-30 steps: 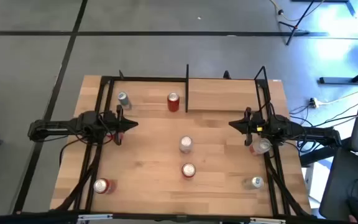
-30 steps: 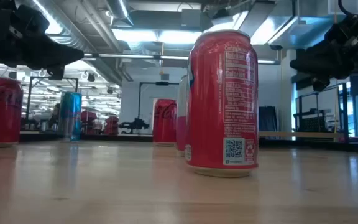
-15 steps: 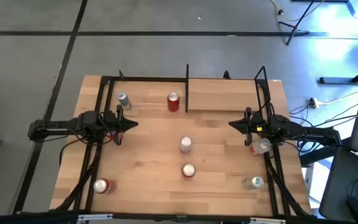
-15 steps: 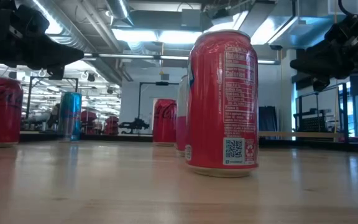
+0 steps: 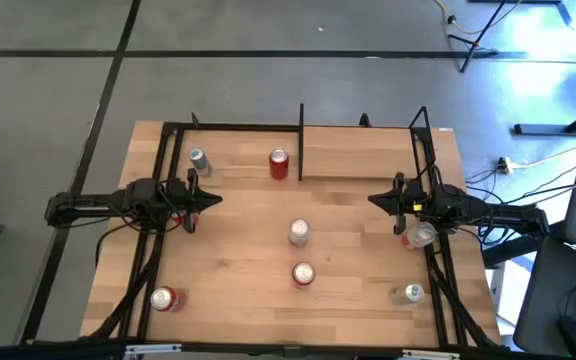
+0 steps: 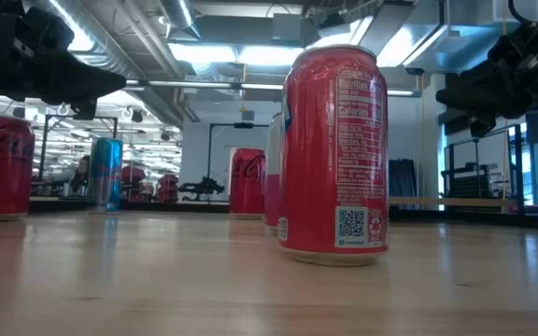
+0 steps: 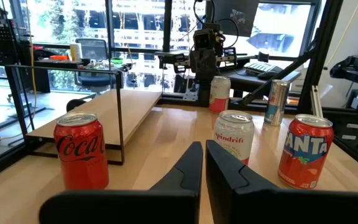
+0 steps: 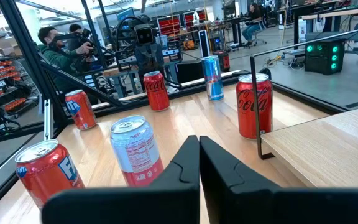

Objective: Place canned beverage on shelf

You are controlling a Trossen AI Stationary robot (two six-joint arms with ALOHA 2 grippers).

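Several cans stand upright on their bases on the wood table (image 5: 238,250). Among them are a red Coke can (image 5: 278,163) beside the black divider plate (image 5: 300,140), a white can (image 5: 298,232) and a Fanta can (image 5: 303,273) at the middle. The shelf (image 5: 358,155) is the light wood bay at the far right, right of the plate. My left gripper (image 5: 211,200) hovers shut at the table's left, pointing level toward the middle, its fingertips (image 7: 204,152) together. My right gripper (image 5: 375,200) hovers shut at the right, facing it, fingertips (image 8: 199,146) together. Neither touches a can.
A slim blue-silver can (image 5: 197,158) stands far left, and a red can (image 5: 165,297) near left. Two more cans (image 5: 418,235) (image 5: 409,293) stand by the right frame rail. Black frame posts (image 5: 423,130) edge the table. People (image 8: 58,46) sit beyond the left side.
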